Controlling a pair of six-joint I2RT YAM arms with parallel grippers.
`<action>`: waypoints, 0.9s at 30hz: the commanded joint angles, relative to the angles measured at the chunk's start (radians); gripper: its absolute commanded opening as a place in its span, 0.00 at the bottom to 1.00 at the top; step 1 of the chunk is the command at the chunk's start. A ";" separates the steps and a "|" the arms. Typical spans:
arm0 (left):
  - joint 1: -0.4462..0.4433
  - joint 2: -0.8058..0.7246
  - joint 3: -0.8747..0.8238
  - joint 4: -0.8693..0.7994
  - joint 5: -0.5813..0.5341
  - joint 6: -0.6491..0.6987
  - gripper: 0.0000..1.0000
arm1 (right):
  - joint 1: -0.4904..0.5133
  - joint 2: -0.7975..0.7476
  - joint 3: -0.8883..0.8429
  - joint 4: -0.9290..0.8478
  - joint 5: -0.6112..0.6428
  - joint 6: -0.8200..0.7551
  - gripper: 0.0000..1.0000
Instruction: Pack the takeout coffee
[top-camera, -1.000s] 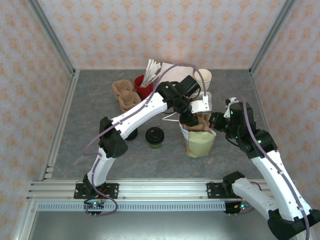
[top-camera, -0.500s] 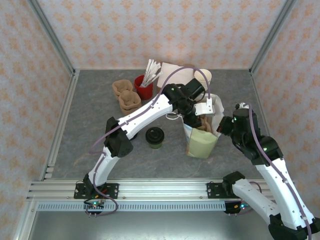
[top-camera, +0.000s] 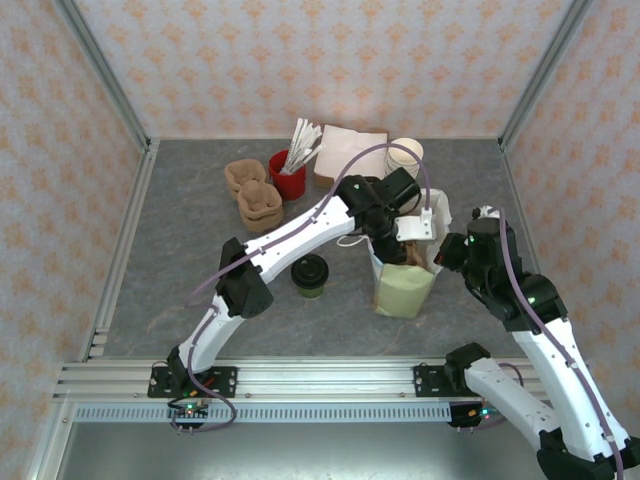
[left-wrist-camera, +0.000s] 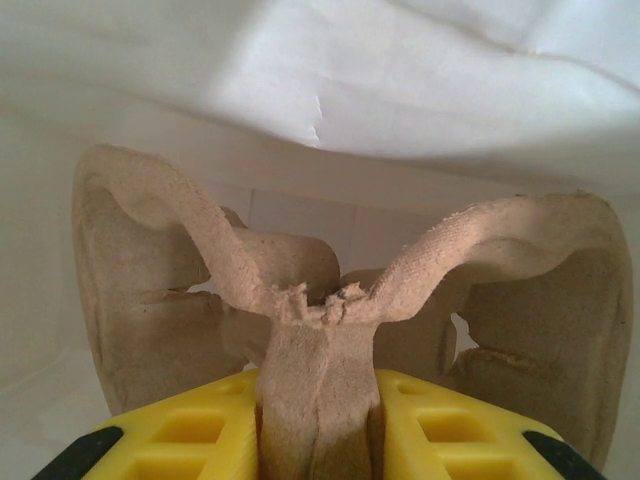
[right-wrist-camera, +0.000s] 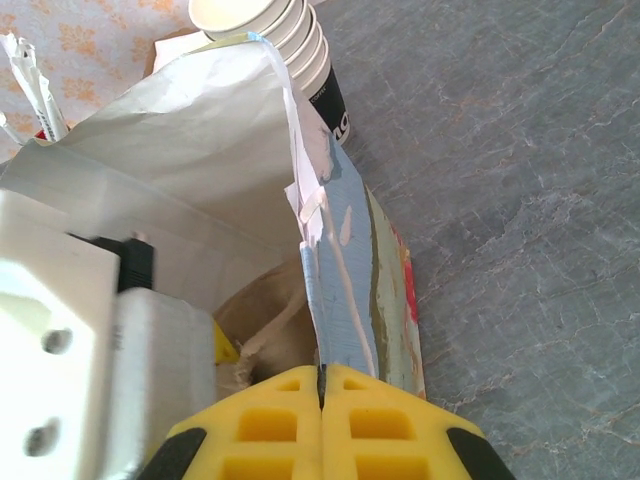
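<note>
Left yellow fingers (left-wrist-camera: 185, 435) pinch fibrous pulp carrier (left-wrist-camera: 318, 340)

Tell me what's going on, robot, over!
Left gripper shut on cup carrier, inside paper bag. Right gripper shut on bag rim. Takeout coffee on table outside bag, untouched.

L arm (top-camera: 290, 237), white w/ black joints, goes up & right from its base, then its wrist bends down. L pincer (left-wrist-camera: 318, 440) has yellow fingers (left-wrist-camera: 190, 440) shut tight on the middle rib of a brown pulp cup tray (left-wrist-camera: 150, 280). R arm (top-camera: 555, 360) leans up & left. R pincer (right-wrist-camera: 322, 400) is pinched shut on the edge of a white paper bag (right-wrist-camera: 200, 160).
</note>
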 joint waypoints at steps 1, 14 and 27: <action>-0.010 0.016 0.027 -0.062 -0.058 0.035 0.30 | 0.003 0.008 0.020 0.026 -0.006 -0.002 0.00; -0.017 0.050 0.032 -0.085 -0.035 0.042 0.30 | 0.004 0.034 0.020 0.045 -0.062 -0.005 0.00; -0.017 0.082 0.030 -0.056 0.014 0.027 0.31 | 0.003 0.034 0.016 0.034 -0.063 -0.019 0.00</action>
